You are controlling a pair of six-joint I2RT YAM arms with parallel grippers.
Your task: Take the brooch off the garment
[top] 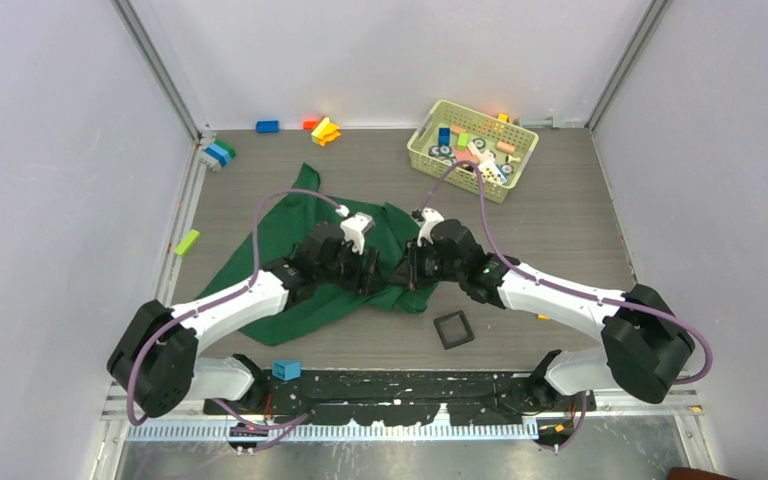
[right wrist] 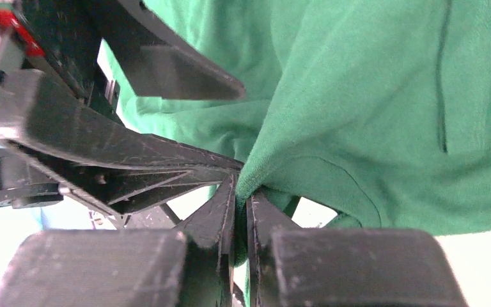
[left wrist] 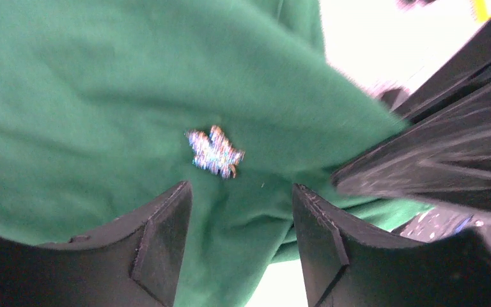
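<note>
Closest to my left wrist lens are the 2 black fingers (left wrist: 160,243) of the left gripper (left wrist: 241,192), spread apart with nothing between them. Just past that gap, a little toward the left-hand finger, the brooch (left wrist: 214,153) sits on the garment (left wrist: 89,83). It is small, pale, spiky, glittering and slightly blurred. Neither fingertip touches it.

On my right wrist view, the right gripper (right wrist: 241,188) has its 2 fingers pressed together on a fold of the green cloth. They pinch it right at the tips, and the fabric rises from the pinch in a taut ridge. The left claw's black fingers fill the upper left of that view, close beside the pinched fold.

From above, I see both arms reaching in from the near edge and meeting over the middle of the garment, their grippers close together. The cloth lies crumpled on the grey table (top: 560,230), mostly left of centre. I cannot pick out the brooch from up there, as the grippers cover that spot.

1 black square tray (top: 453,329) rests on the table under the right arm, just off the garment's near right edge. A pale green basket (top: 422,152) of mixed toy pieces stands at the far right. Loose coloured blocks (top: 325,131) lie along the far edge and left side, and 1 blue block (top: 286,369) sits near the arm bases.
</note>
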